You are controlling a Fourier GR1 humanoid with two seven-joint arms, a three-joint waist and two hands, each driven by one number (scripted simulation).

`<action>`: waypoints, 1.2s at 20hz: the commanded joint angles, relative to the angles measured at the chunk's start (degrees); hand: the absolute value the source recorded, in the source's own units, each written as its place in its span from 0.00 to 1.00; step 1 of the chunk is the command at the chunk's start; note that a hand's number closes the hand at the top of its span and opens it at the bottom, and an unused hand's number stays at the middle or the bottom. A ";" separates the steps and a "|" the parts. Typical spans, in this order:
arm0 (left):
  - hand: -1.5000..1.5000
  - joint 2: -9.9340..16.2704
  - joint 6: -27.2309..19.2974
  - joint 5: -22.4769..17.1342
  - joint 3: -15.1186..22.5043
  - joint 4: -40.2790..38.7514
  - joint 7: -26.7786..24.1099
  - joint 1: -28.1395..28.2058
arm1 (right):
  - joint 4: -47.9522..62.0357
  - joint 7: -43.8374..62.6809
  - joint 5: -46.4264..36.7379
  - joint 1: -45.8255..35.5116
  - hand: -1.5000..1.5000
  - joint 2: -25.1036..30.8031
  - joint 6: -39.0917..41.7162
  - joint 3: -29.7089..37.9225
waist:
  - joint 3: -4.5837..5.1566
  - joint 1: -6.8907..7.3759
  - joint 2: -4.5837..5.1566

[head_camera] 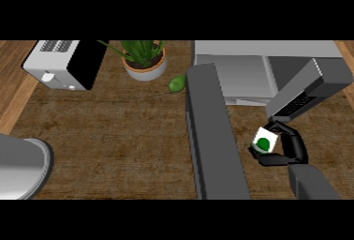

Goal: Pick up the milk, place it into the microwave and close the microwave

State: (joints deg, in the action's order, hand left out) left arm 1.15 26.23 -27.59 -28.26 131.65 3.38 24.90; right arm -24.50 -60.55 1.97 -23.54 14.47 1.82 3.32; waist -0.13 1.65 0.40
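The right hand (285,149) comes up from the view's lower edge, just this side of the microwave (239,70), with fingers and thumb curled round the milk (266,140). The carton, white with a green round mark, sits tilted in that hold, its long axis leaning up and toward the microwave's open cavity. It looks clear of the counter (117,140), though from this steep angle I cannot be sure.

Beyond the milk and slightly left lies the microwave's pale interior floor, so the way in runs forward and a little leftward from the hand. The door (214,136) stands swung out on the left of the microwave, a long dark slab reaching back toward the near edge, beside the hand's left. The darker grey block at the microwave's right overhangs the carton closely.

The left hand does not show.
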 commanded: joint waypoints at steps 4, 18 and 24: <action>0.00 -0.40 2.10 -2.60 -1.98 -0.23 -0.50 2.40 | -2.80 -2.30 0.22 -0.94 1.00 -1.35 11.30 -2.30 | 0.12 -0.94 -0.48; 0.00 0.44 0.04 -1.29 -3.53 -2.05 0.83 -0.03 | -21.32 19.20 -1.64 -6.63 1.00 -5.11 -2.13 -2.66 | 0.13 -1.24 -0.41; 0.00 1.45 2.91 -1.55 -4.77 -6.44 -2.70 0.21 | -17.85 26.04 -9.02 -15.84 1.00 -7.12 -13.17 -5.12 | 0.18 -0.60 -0.34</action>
State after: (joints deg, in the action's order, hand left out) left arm 1.15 28.15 -27.93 -31.29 128.01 1.32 26.10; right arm -43.49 -39.51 -3.19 -33.49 7.96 -5.49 -0.61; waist 0.00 0.68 0.02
